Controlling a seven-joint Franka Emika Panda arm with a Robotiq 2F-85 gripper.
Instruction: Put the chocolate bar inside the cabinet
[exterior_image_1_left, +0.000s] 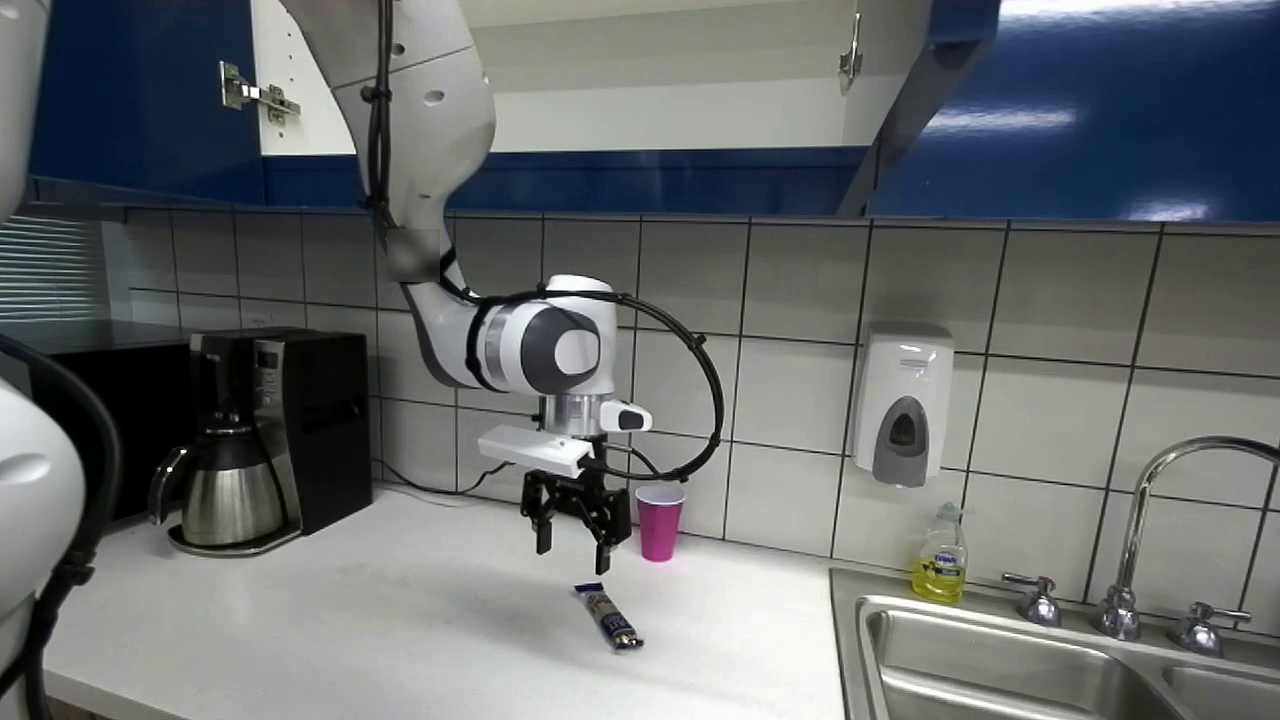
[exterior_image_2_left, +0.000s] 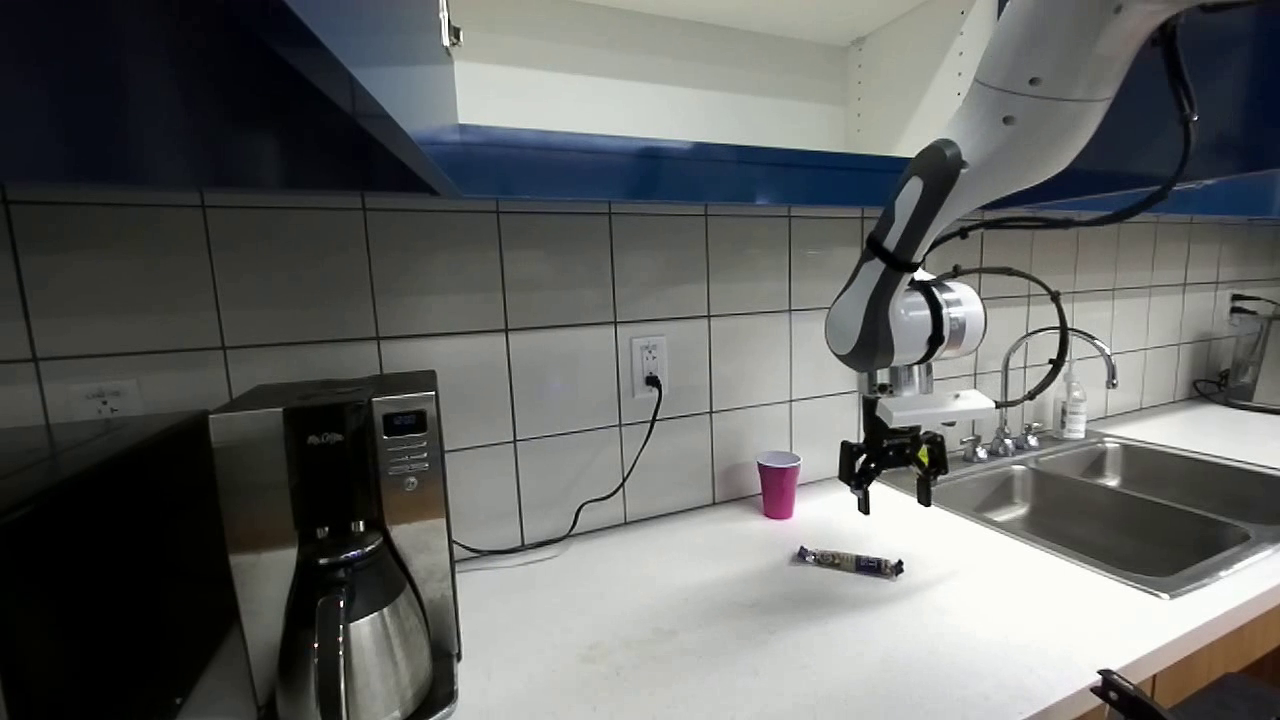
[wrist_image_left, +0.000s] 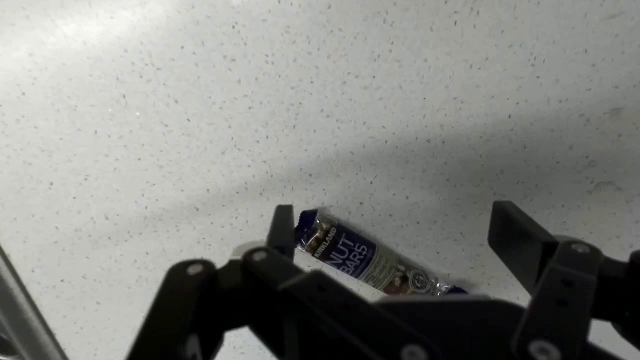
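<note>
Lining up the grasp seems in hand: angular black fingers (wrist_image_left: 516, 245) stand apart above the slim, plastic-wrapped navy bar (exterior_image_1_left: 608, 616) on the speckled white worktop (exterior_image_1_left: 300, 620); next likely calls for lowering, squared across its width.

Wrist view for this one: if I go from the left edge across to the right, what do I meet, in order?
What looks like the metal sink rim, low at the left edge → a black fingertip → the wrapped chocolate bar → the opposite fingertip.
</note>
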